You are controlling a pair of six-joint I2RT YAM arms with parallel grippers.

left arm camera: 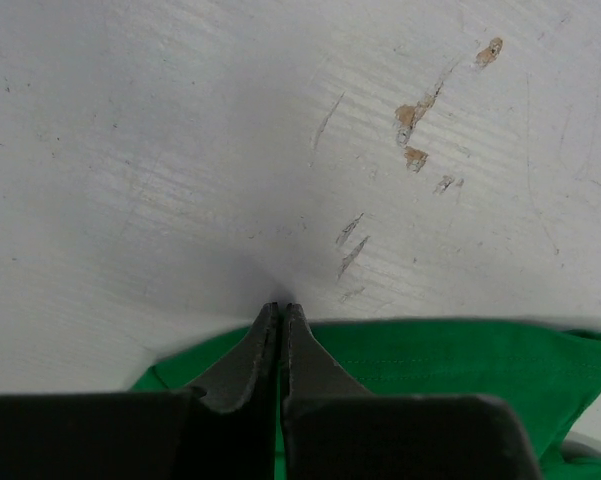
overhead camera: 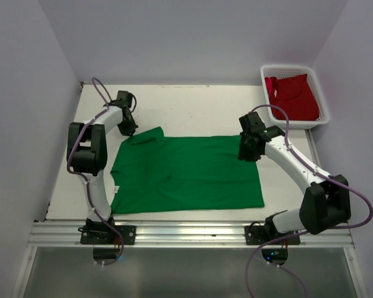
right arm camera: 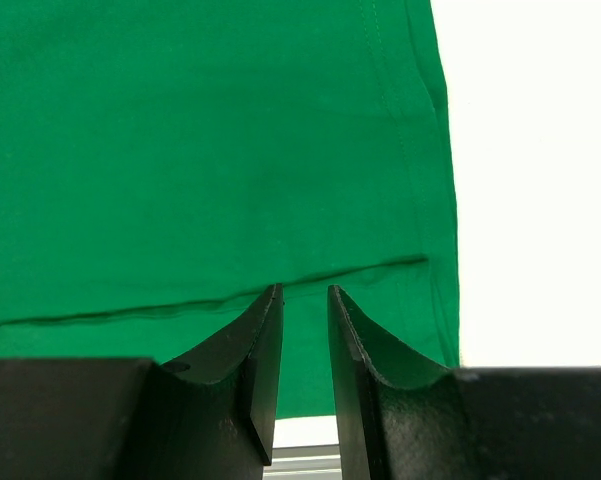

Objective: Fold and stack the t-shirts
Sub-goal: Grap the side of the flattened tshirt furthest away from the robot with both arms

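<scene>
Top external: green t-shirt (overhead camera: 186, 174) flat, red t-shirt (overhead camera: 293, 94) (crumpled) in basket (overhead camera: 287, 67).

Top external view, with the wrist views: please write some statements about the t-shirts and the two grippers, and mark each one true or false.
1. The green t-shirt lies spread on the table between the two arms. True.
2. The red t-shirt lies on top of the green one. False: it is inside the white basket at the far right corner, apart from the green t-shirt.
3. The left gripper is shut, with its tips at an edge of the green t-shirt. True.
4. The right gripper is over the basket. False: it is over the green t-shirt near its right edge, with a narrow gap between its fingers.
</scene>
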